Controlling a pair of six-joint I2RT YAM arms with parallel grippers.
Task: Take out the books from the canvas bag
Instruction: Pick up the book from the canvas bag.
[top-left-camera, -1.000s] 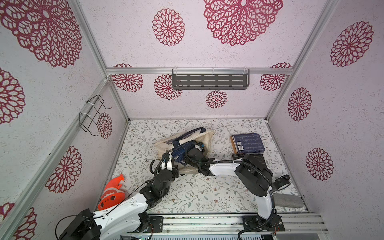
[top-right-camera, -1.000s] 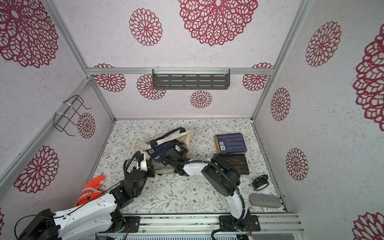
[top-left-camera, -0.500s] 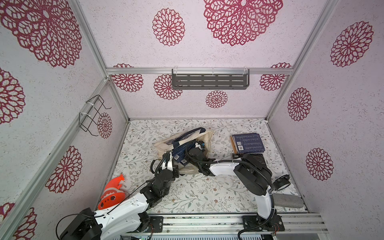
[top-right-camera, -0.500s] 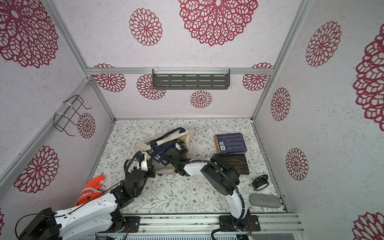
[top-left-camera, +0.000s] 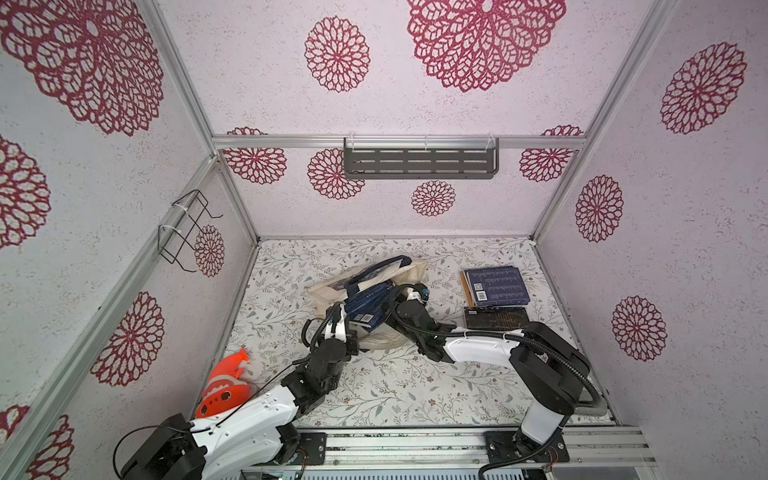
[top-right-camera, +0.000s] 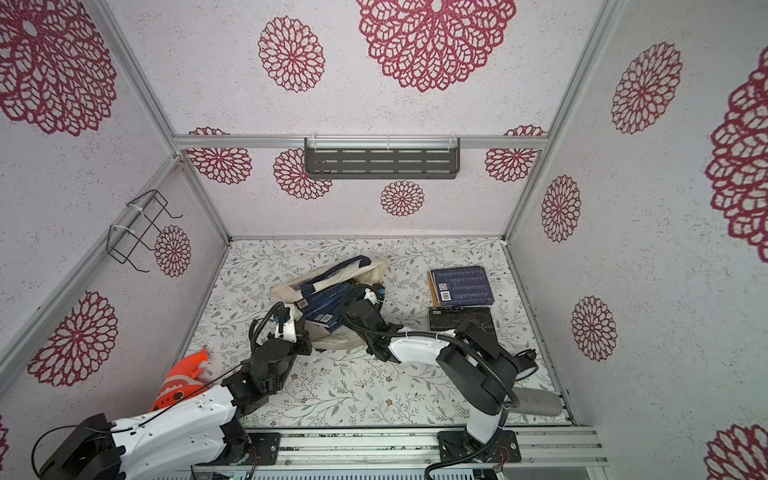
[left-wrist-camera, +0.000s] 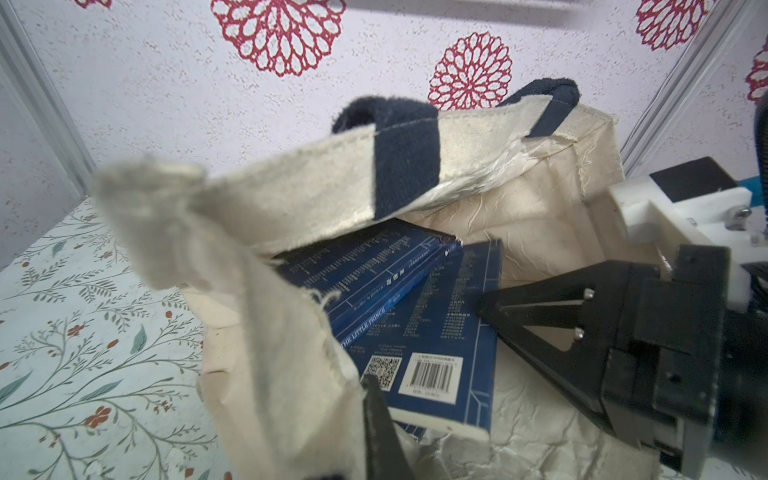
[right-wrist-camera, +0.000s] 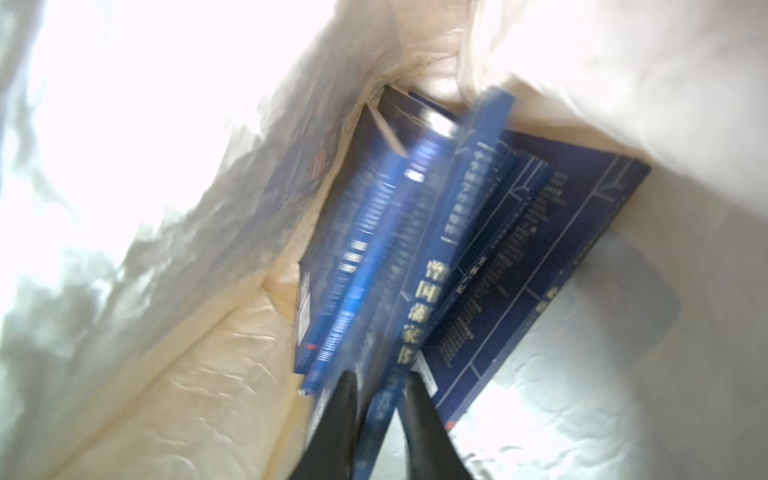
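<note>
While a stack of books (top-left-camera: 496, 286) already lies out on the surface (top-left-camera: 374, 386), well apart from the canvas bag (top-left-camera: 409, 270), several blue books (left-wrist-camera: 432, 332) are left inside it. Left jaws: pinched tight on the bag's rim. Right jaws: narrow, astride one book's edge inside the bag; whether they grip it cannot be told.

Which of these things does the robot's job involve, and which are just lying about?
Job: canvas bag; blue books inside it; stack of books already out; black book beside it.
Lying about: orange toy; grey oblong object; wire rack; wall shelf.
</note>
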